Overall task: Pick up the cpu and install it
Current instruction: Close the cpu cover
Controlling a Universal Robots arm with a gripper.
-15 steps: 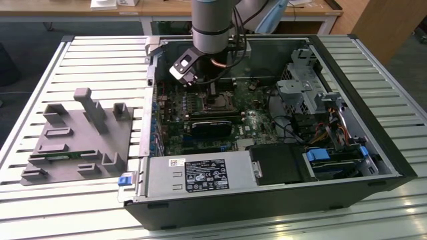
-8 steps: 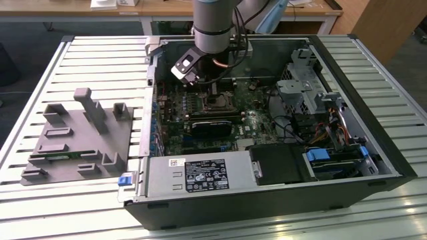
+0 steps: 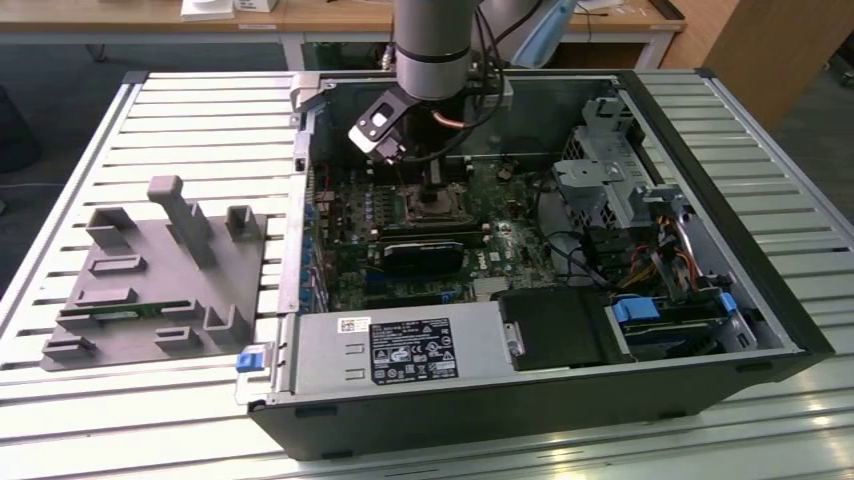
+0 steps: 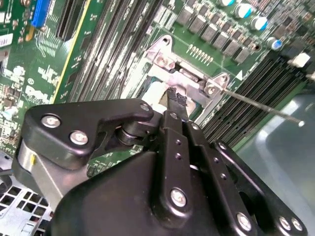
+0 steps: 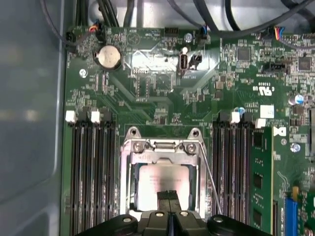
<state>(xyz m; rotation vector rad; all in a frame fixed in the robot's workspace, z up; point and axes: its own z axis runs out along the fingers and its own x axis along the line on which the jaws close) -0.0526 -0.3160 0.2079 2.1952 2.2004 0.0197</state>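
First wrist view, cpu (image 5: 162,182) seated in socket, closed fingers (image 5: 168,195) apparently resting on top, gripping nothing.

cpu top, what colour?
Silvery-grey metal, cpu sitting in the socket; shows best in the first wrist view.

1. I see an open computer case (image 3: 747,330) lying on a slatted metal table (image 3: 80,150), its motherboard (image 3: 400,250) facing up.
2. A grey power supply (image 3: 400,350) sits along the case's near wall in the exterior view.
3. A grey moulded fixture tray (image 3: 154,275) rests on the table, towards the exterior view's left, right beside the case.
4. In the first wrist view I see a round coin battery (image 5: 109,57) on the board.
5. A green memory stick (image 5: 258,179) stands in a slot beside empty black memory slots (image 5: 91,177).
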